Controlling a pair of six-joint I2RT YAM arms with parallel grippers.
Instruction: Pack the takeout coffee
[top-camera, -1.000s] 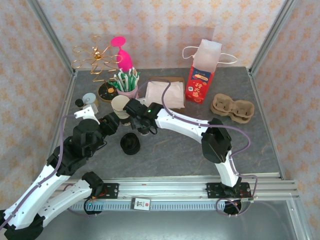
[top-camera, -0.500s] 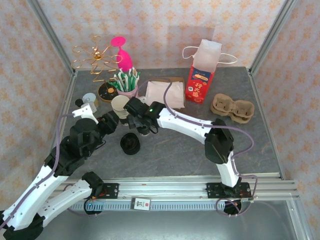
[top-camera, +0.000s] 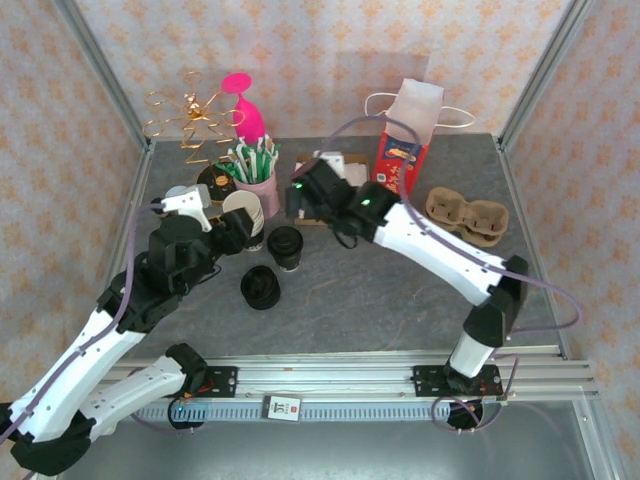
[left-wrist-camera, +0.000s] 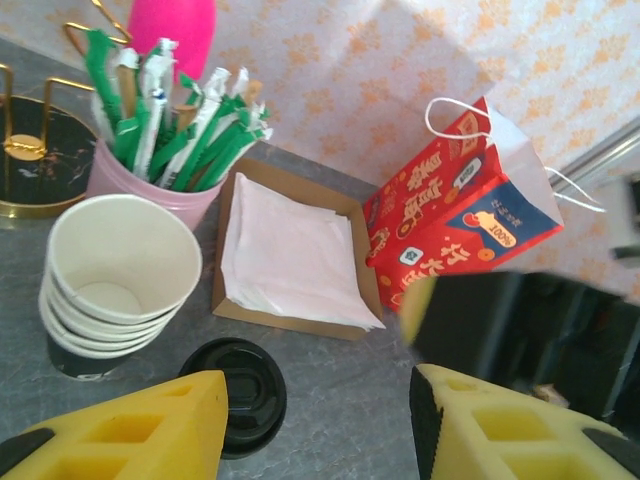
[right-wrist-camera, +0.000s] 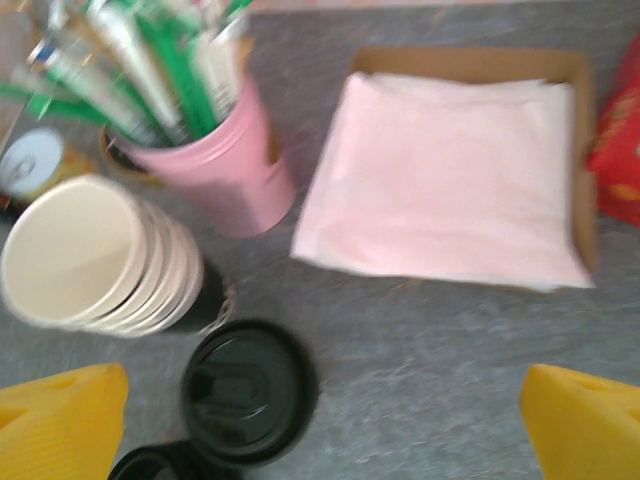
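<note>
**Item:** black-lidded cup (top-camera: 285, 247), upright on the desk (top-camera: 380, 290), near both hands and held by neither.
**Adjacent:** stack of paper cups (top-camera: 243, 207) to its left; stack of black lids (top-camera: 260, 288) nearer the bases.
**Left hand** (top-camera: 237, 228): fingers apart, nothing between them, beside the cup stack.
**Right hand** (top-camera: 298, 200): fingers wide apart, empty, near the napkins (left-wrist-camera: 290, 250).
**Right rear:** red paper bag (top-camera: 402, 150); pulp cup carrier (top-camera: 465, 215).
</note>
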